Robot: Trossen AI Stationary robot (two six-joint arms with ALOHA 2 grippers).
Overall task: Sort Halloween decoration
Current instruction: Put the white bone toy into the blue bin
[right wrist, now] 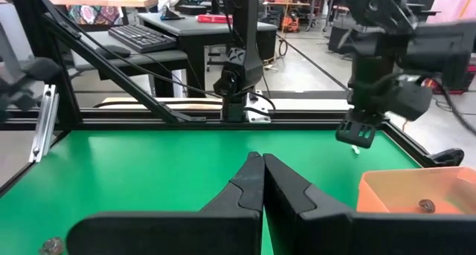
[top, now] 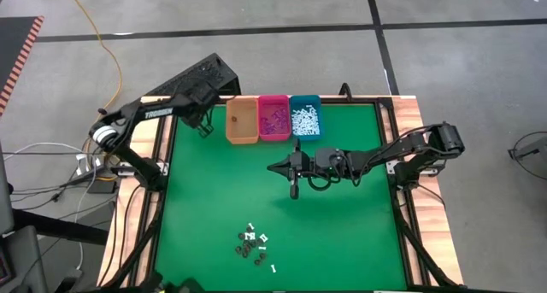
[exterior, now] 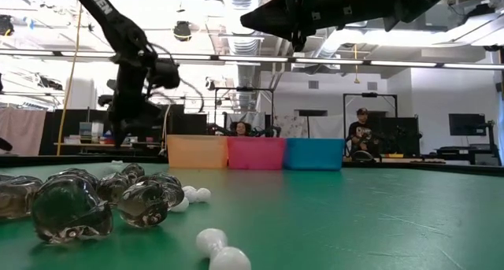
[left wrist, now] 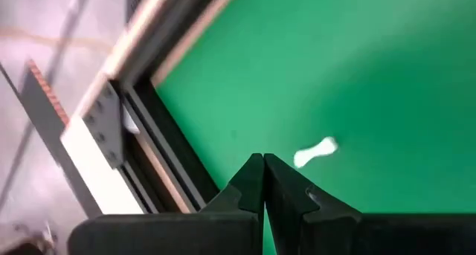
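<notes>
The Halloween decoration pieces lie in a small pile (top: 254, 242) near the table's front edge. In the low view they show as dark glossy bits (exterior: 79, 203) and white sticks (exterior: 222, 250). My left gripper (top: 203, 131) is shut above the mat's far left corner, beside the orange bin (top: 242, 120). One white stick (left wrist: 316, 152) shows just past its fingertips (left wrist: 262, 160), apart from them; whether it lies on the mat I cannot tell. My right gripper (top: 273, 167) is shut, level, and hovers over the middle of the mat with nothing in it.
Three bins stand side by side at the far edge: the orange one with a dark bit (right wrist: 426, 205) inside, the pink bin (top: 273, 118) with purple bits, and the teal bin (top: 305, 118) with white pieces. A black frame and wooden rim (top: 162, 139) border the mat. Green mat (top: 342, 233) lies bare on the right.
</notes>
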